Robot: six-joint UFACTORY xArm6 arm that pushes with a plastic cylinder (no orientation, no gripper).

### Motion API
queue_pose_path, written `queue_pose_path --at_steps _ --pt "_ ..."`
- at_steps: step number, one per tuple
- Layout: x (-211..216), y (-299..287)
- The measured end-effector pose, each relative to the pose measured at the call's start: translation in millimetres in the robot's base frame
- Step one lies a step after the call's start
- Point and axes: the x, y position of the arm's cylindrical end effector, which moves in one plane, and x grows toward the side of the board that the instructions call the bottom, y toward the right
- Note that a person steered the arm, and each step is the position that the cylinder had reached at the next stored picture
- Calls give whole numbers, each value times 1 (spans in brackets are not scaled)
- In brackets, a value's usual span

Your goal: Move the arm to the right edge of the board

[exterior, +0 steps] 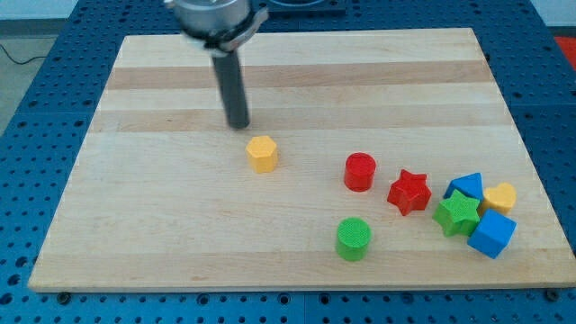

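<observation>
My tip is the lower end of a dark rod that comes down from the view's top. It rests on the wooden board, left of the middle and in the upper half. A yellow hexagon block lies just below and right of the tip, a small gap apart. The board's right edge is far to the tip's right.
A red cylinder and a red star lie right of the middle. A green cylinder sits near the bottom. At the lower right cluster a green star, a blue triangle-like block, a yellow heart and a blue cube.
</observation>
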Motion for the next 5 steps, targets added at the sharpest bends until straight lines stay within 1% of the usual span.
queue_pose_path --at_steps 1,2,4,5 --pt "-18 117" --pt "-9 228" --pt "57 334" --pt "101 379"
